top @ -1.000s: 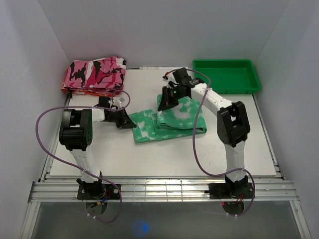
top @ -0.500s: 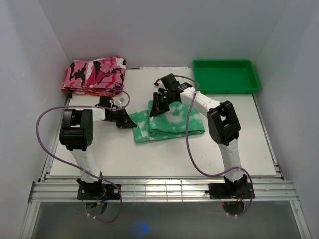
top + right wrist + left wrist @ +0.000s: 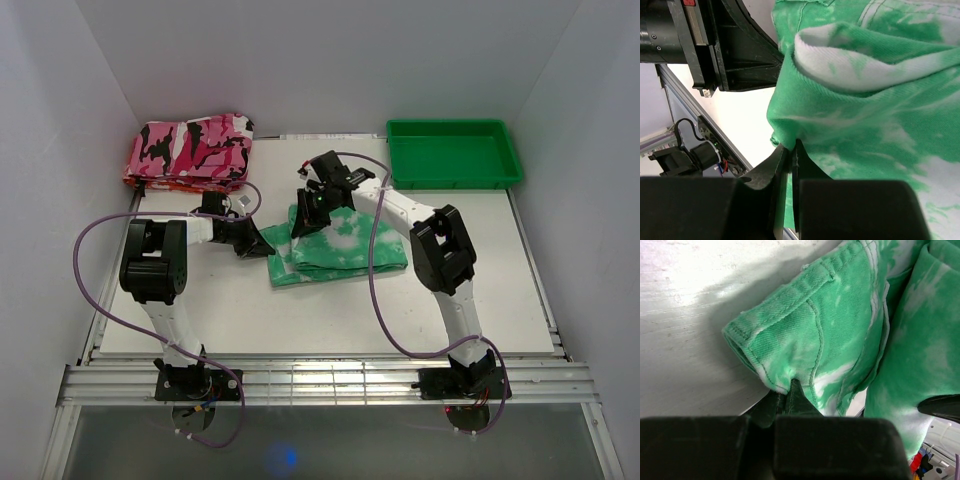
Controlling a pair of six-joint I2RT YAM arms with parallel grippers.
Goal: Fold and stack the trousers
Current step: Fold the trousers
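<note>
Trousers (image 3: pixel 340 248) lie part-folded mid table (image 3: pixel 300 320); the left hand (image 3: pixel 266 249) is pressed shut on a thin pinch of their left hem edge, and the right hand (image 3: pixel 300 226) is pinched on a fold of the top layer just beside it. Likely risk: both grips hold very little cloth, so a pull could slip a layer free and skew the fold, or the close hands could bump. The green tray (image 3: pixel 455 178) at far right has no trouser cloth in it, and the camouflage cloth (image 3: pixel 190 150) sits folded at far left.
</note>
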